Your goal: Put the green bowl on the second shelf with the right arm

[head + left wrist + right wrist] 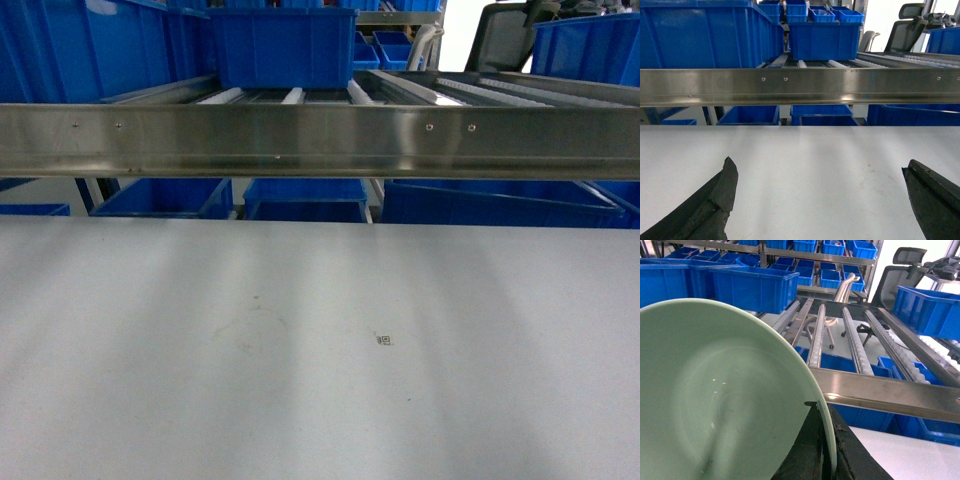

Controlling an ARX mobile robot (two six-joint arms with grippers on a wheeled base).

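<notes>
The right pincer (826, 460) is clamped on the rim of the green bowl (725, 400), held aloft near the roller-rail shelf (855, 340). The left pincer (820, 200) hangs wide open and empty over the surface (810, 155). Keep the bowl level and clear the steel front rail (890, 395) before lowering.

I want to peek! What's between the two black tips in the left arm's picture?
Only bare white tabletop lies between the open left tool's black fingertips, shown in the left wrist view.
</notes>
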